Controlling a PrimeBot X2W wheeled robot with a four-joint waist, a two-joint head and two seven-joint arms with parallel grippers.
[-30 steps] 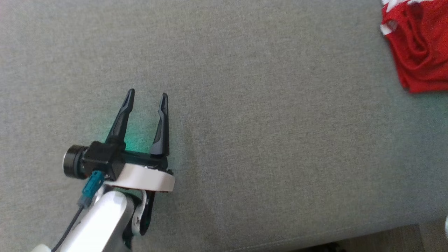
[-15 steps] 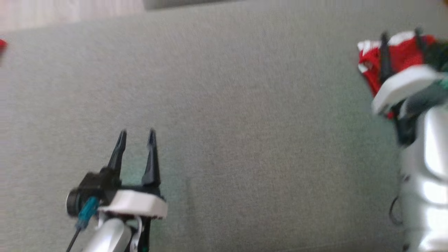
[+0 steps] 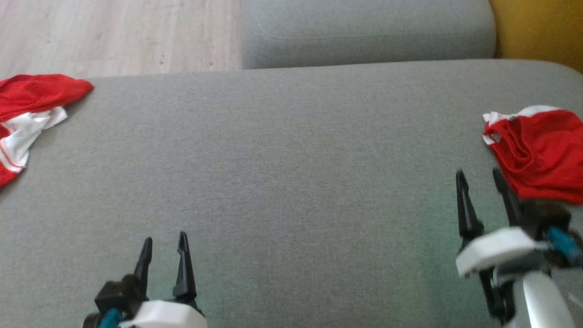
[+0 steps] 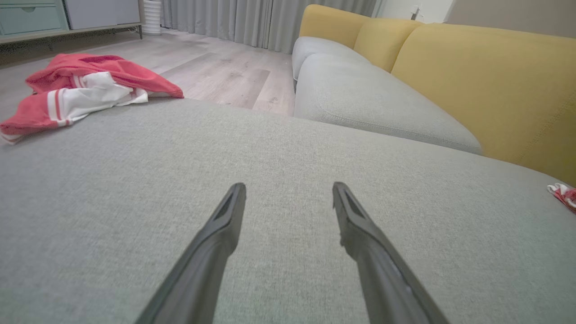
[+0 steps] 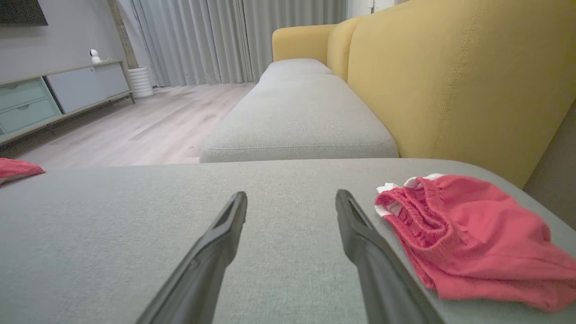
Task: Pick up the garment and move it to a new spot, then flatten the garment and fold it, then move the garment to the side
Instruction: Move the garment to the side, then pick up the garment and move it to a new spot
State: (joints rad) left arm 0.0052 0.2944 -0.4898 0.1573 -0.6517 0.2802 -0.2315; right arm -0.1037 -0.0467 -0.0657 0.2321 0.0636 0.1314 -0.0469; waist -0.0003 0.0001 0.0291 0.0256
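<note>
A crumpled red and white garment [image 3: 32, 100] lies at the far left corner of the grey cushion [image 3: 291, 159]; the left wrist view shows this garment [image 4: 90, 85] ahead and to the left. A second red garment [image 3: 542, 155] with white trim lies bunched at the right edge. My left gripper [image 3: 165, 239] stands open over bare cushion at the lower left, nothing between its fingers [image 4: 289, 186]. My right gripper [image 3: 478, 174] is open just left of and nearer than the right garment [image 5: 468, 229], apart from it.
A second grey seat cushion [image 3: 364, 32] adjoins the far side, with a yellow backrest [image 3: 542, 27] at the right. Wooden floor [image 3: 114, 36] lies beyond the cushion's far left edge. A low cabinet [image 5: 54, 94] and curtains [image 5: 202, 40] stand across the room.
The head camera has tilted up, bringing the cushion's far edge, floor and left garment into view. The right gripper has come into view beside the right garment. Both grippers stay open.
</note>
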